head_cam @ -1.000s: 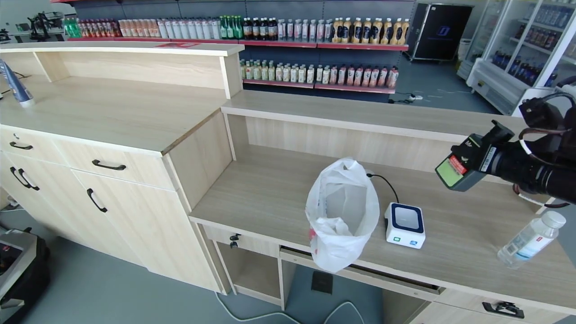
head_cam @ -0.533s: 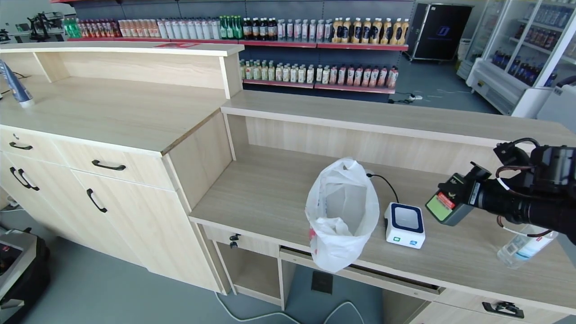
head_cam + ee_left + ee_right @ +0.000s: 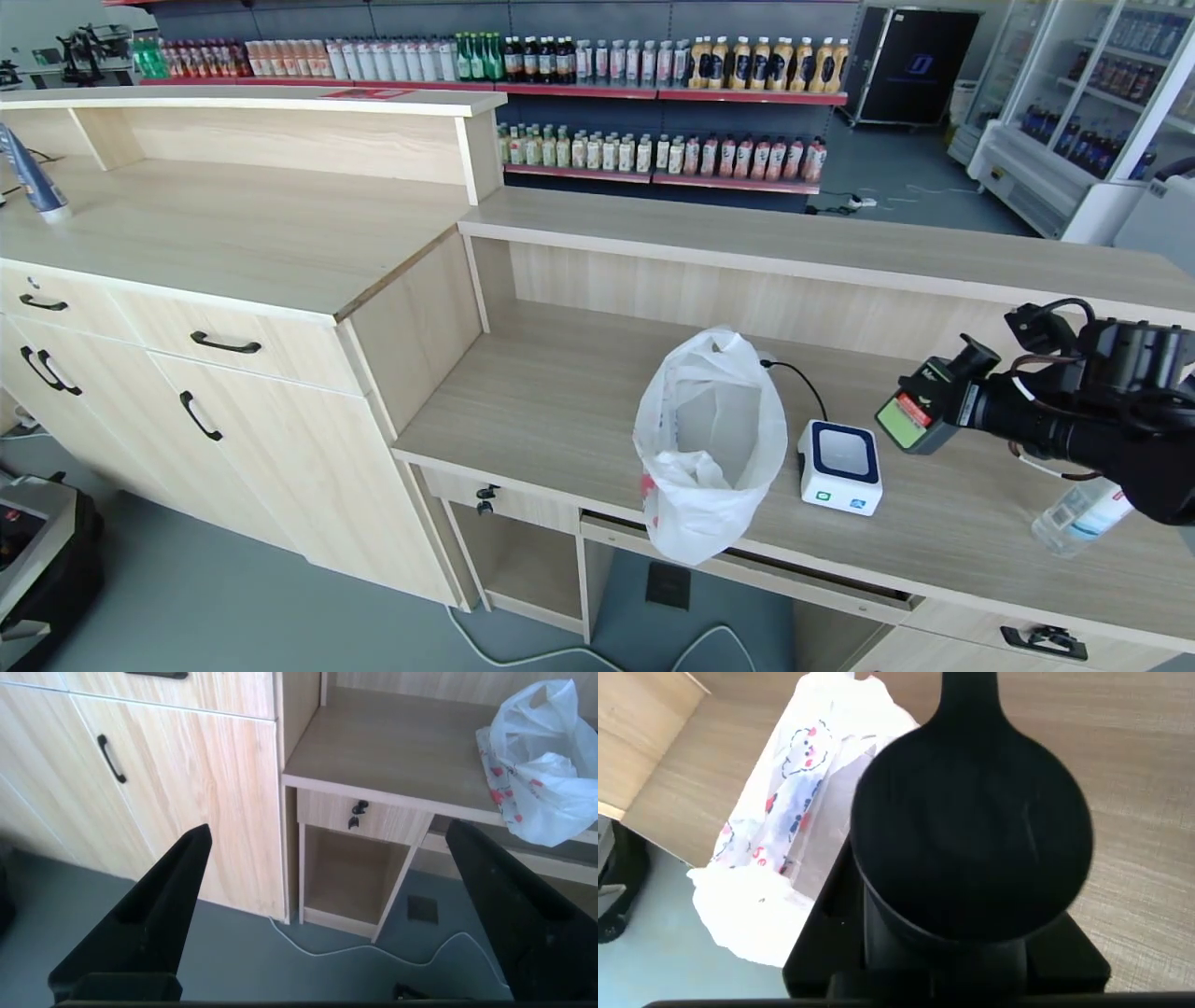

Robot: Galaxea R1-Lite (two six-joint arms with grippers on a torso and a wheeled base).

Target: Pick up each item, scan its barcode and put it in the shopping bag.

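Right gripper (image 3: pixel 938 401) clamped on a dark item (image 3: pixel 901 422), held in the air just right of the scanner (image 3: pixel 841 465) and above it. Left gripper (image 3: pixel 327 831) spread wide, nothing in it, held high.

Risks:
- Barcode may not face the scanner window, so no read.
- Bag (image 3: pixel 709 448) stands slack left of the scanner; a low pass could snag and collapse it.
- Bottle (image 3: pixel 1074 518) lies under the right arm near the counter (image 3: pixel 560 401) edge; the arm could knock it off.

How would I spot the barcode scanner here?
Look at the lower wooden counter, where a white plastic bag stands open. The scanner sits beside it, toward the robot's right: a small white box with a dark-rimmed window on top, trailing a black cable.
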